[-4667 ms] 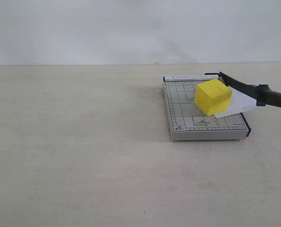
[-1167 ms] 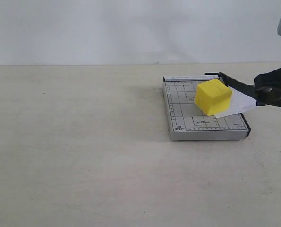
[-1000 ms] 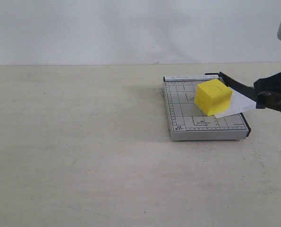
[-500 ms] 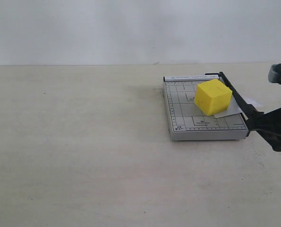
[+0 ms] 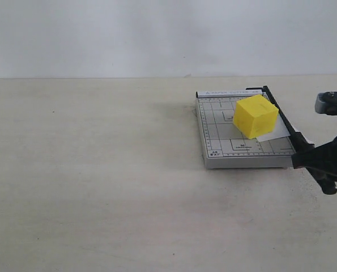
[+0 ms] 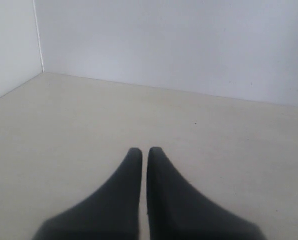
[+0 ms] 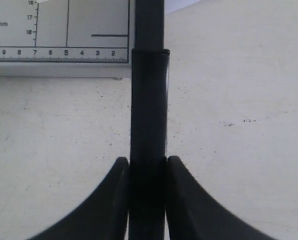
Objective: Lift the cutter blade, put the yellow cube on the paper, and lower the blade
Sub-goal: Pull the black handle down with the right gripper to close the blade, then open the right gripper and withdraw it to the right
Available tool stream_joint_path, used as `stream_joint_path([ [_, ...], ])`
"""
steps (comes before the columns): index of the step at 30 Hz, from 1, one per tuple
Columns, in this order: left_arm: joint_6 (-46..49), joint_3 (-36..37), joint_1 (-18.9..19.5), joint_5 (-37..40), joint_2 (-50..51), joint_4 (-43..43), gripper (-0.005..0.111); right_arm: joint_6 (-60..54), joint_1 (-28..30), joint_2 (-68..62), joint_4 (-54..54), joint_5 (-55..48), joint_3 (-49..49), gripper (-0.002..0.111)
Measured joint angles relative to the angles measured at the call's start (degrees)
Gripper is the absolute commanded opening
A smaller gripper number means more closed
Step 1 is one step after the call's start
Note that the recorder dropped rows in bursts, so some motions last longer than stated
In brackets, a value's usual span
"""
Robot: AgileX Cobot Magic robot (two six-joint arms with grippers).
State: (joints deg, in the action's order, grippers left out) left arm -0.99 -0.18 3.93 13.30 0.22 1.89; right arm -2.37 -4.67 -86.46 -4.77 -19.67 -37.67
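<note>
The cutter blade [image 5: 289, 130] is down. A second ago my right gripper [image 5: 320, 162] had it by the thick end with the lever angled up over the right side of the cutter base [image 5: 219, 136]. Half a second ago it was most of the way down, and now it lies flat along the base's right edge, from the hinge at the back to the front corner.

In the right wrist view the right gripper [image 7: 147, 162] is clamped on the blade's thick end, a finger pressed against each side, just off the front edge of the base. The yellow cube [image 5: 255, 116] has not shifted. It sits on the base, touching the paper [image 5: 273, 132], and a white strip shows between cube and blade. A small white sliver also pokes out beyond the blade, but I cannot tell whether the sheet was cut.

My left gripper [image 6: 139, 152] is closed on nothing, its fingers nearly touching, over bare table [image 5: 100, 187] away from the work.

I judge all three steps done. What remains is letting go of the blade and backing off without lifting it.
</note>
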Motion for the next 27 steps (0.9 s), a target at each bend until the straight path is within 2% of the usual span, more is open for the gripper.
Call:
stream_joint_path([
  [4,0.0,0.0,0.0,0.0,0.0,0.0,0.004,0.0,0.0,0.0,-0.1,0.0,0.0,0.032],
  [7,0.0,0.0,0.0,0.0,0.0,0.0,0.004,0.1,0.0,-0.6,-0.2,-0.7,0.5,0.041],
  [15,0.0,0.0,0.0,0.0,0.0,0.0,0.004,0.1,0.0,-0.5,-0.2,-3.2,0.9,0.04],
  [23,0.0,0.0,0.0,0.0,0.0,0.0,0.004,0.3,0.0,11.6,3.3,-16.4,0.9,0.04],
  [25,0.0,0.0,0.0,0.0,0.0,0.0,0.004,1.0,0.0,16.6,3.3,-19.9,0.9,0.034],
  [27,0.0,0.0,0.0,0.0,0.0,0.0,0.004,1.7,0.0,21.6,2.9,-23.1,0.9,0.017],
])
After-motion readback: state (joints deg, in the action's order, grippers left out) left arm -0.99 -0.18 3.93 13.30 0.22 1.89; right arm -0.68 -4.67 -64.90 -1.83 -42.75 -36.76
